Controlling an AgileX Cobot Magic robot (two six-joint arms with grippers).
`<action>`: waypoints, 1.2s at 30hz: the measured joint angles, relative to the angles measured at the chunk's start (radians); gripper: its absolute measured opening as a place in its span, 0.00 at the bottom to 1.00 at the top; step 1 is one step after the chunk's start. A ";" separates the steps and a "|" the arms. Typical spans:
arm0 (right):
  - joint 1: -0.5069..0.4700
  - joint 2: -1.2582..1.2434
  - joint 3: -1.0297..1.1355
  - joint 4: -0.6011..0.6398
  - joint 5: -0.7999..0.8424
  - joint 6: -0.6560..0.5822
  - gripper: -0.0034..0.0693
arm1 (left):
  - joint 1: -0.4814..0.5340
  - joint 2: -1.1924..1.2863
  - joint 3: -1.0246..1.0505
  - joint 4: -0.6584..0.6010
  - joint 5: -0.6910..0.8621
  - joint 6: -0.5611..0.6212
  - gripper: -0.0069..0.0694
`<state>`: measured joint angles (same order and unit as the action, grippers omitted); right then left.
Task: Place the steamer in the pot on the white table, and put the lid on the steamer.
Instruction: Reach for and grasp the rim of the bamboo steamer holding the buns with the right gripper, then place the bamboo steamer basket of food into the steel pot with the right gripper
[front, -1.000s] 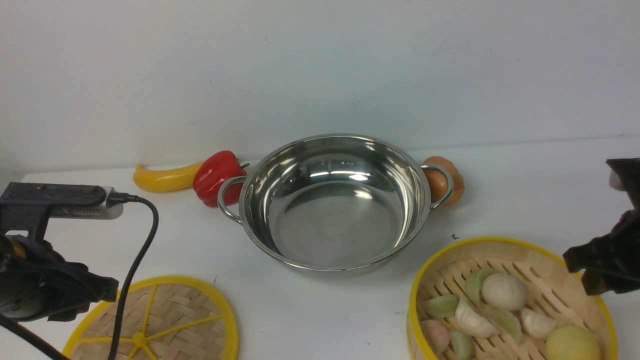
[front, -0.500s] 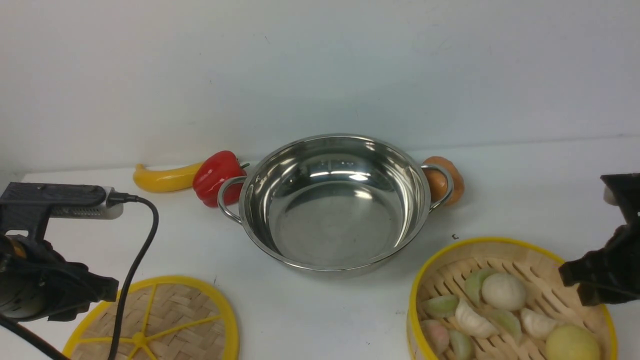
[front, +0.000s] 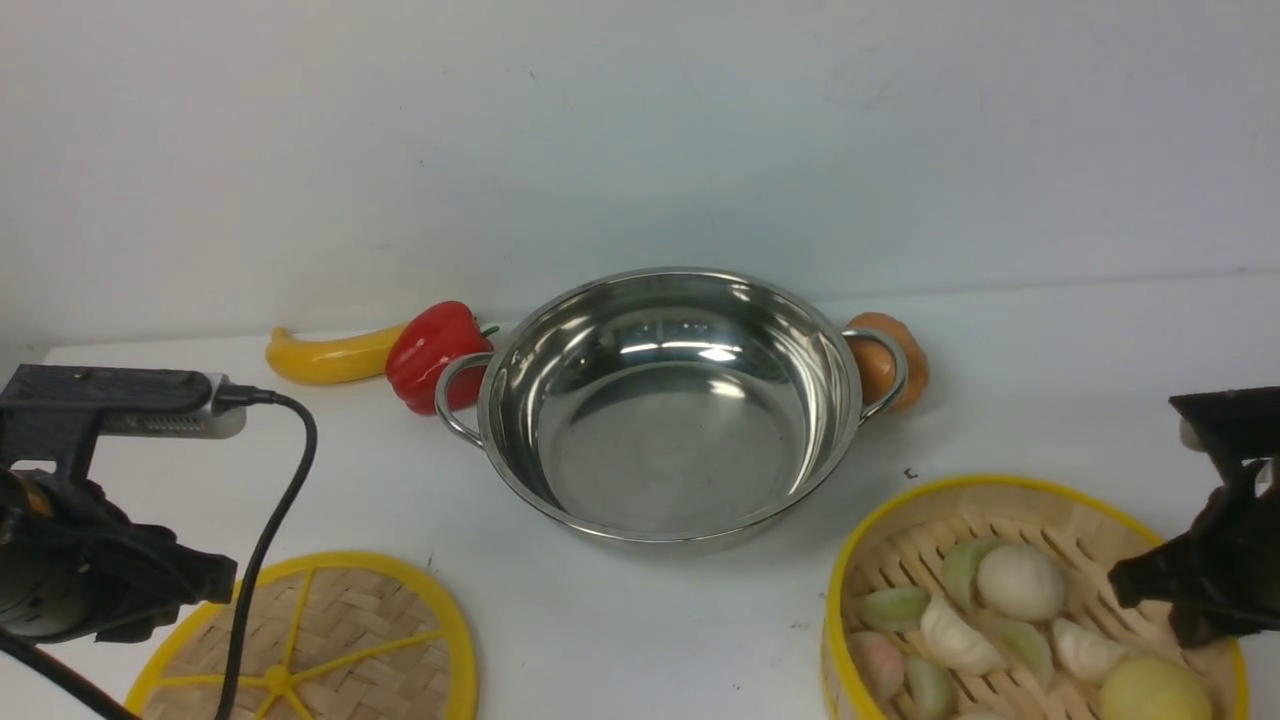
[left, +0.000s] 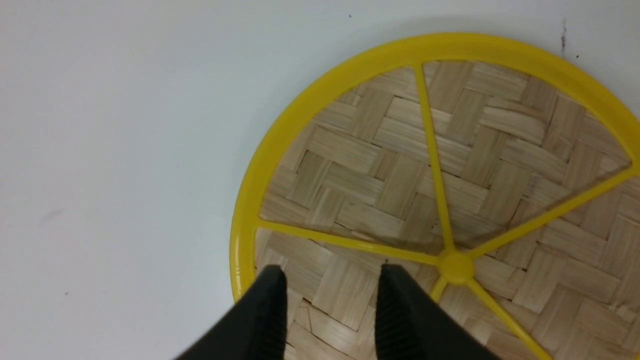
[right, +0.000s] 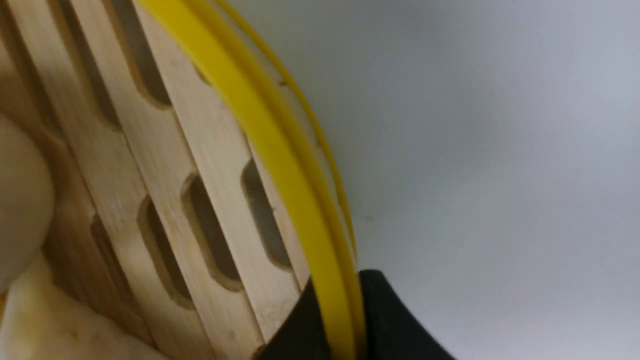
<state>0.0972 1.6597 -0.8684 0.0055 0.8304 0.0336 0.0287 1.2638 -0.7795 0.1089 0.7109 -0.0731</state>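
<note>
The shiny steel pot (front: 660, 400) stands empty in the middle of the white table (front: 1050, 400). The steamer (front: 1030, 600), a yellow-rimmed slatted basket with pale dumplings and buns, sits at the front right. My right gripper (front: 1150, 585) is at its right rim. In the right wrist view the gripper (right: 340, 285) is shut on the steamer's yellow rim (right: 260, 130), one finger inside and one outside. The woven lid (front: 310, 640) lies flat at the front left. My left gripper (left: 330, 270) hovers open over the lid (left: 400, 165), near its hub.
A yellow banana-shaped toy (front: 320, 358) and a red bell pepper (front: 432, 352) lie behind the pot's left handle. An orange-brown round thing (front: 895, 360) sits behind its right handle. A black cable (front: 270, 520) hangs from the left arm over the lid.
My right gripper has come down onto the steamer's right rim. The steamer has shifted slightly to the right. The left arm has not moved.
</note>
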 joint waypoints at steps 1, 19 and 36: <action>0.000 -0.005 -0.004 -0.006 0.014 0.000 0.12 | 0.000 0.000 0.000 0.000 0.000 0.000 0.41; 0.132 0.090 -0.777 0.071 0.414 -0.007 0.12 | 0.000 0.000 0.000 -0.002 0.007 0.000 0.41; 0.313 0.661 -1.425 0.073 0.416 0.021 0.12 | 0.000 0.000 0.000 -0.025 0.004 0.000 0.41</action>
<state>0.4102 2.3204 -2.2936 0.0786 1.2468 0.0550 0.0287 1.2638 -0.7795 0.0836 0.7147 -0.0731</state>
